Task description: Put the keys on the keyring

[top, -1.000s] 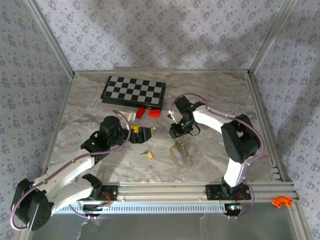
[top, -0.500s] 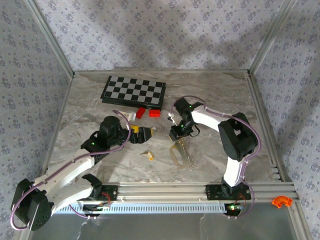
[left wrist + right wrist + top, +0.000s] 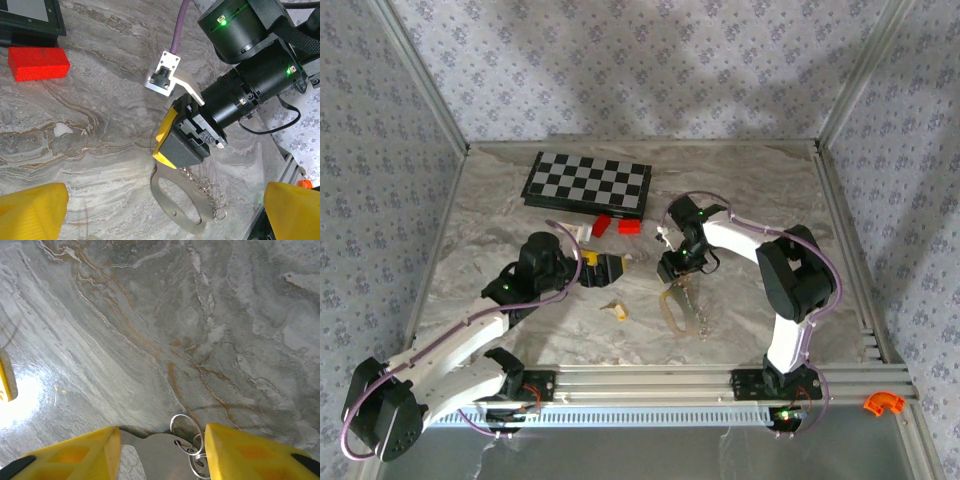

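On the marbled surface (image 3: 500,210), the right arm (image 3: 790,275) folded back on itself at the elbow, its wrist turned steeply down. The left arm (image 3: 460,345) stretched forward from its base, well above the surface. The left pincer (image 3: 612,268) gaped wide with nothing in it, near the middle of the surface. The right pincer (image 3: 162,432) stood part-open astride the far end of the keyring (image 3: 152,452). From the wrist view it could not be told whether either finger touched it. The keyring lay flat just in front of the right arm's base, its tangle of small wire rings beside the flat end. The lone key (image 3: 618,309) sat apart to its left, between the two pincers. The step looked to be a grasp of the ring. It would go best with the fingers closed squarely on the flat end – not the loose wire rings – so the loop stays presented for the key.
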You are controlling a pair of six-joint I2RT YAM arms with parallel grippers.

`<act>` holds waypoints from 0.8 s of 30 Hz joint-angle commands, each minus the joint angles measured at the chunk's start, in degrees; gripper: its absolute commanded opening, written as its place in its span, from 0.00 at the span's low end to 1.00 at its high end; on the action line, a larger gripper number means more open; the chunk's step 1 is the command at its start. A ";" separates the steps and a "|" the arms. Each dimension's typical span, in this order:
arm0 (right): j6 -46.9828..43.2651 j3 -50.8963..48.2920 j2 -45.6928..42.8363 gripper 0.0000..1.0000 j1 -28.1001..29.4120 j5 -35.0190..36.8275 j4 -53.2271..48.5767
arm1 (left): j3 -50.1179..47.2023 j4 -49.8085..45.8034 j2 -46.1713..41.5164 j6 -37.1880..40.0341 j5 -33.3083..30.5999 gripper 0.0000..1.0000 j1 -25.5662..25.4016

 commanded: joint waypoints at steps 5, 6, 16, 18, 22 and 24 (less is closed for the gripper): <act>0.15 0.47 -0.88 0.50 -0.05 1.35 -2.13 | -0.17 1.54 -1.82 0.80 0.84 1.00 -0.51; 0.09 0.46 -0.73 0.49 -0.06 1.25 -2.15 | -0.15 1.47 -1.78 0.78 0.84 1.00 -0.50; -0.81 0.81 0.48 0.37 0.00 0.95 -3.22 | -0.51 1.58 -2.53 0.60 0.48 1.00 -0.43; -1.07 0.81 0.53 0.37 0.05 1.14 -3.64 | -0.59 1.71 -2.62 0.60 0.42 1.00 -0.51; -1.26 0.82 0.79 0.38 0.12 1.32 -3.77 | -0.64 1.83 -2.51 0.62 0.48 1.00 -0.51; -1.43 0.90 1.05 0.37 0.27 1.35 -3.89 | -0.59 1.75 -2.63 0.69 0.48 1.00 -0.50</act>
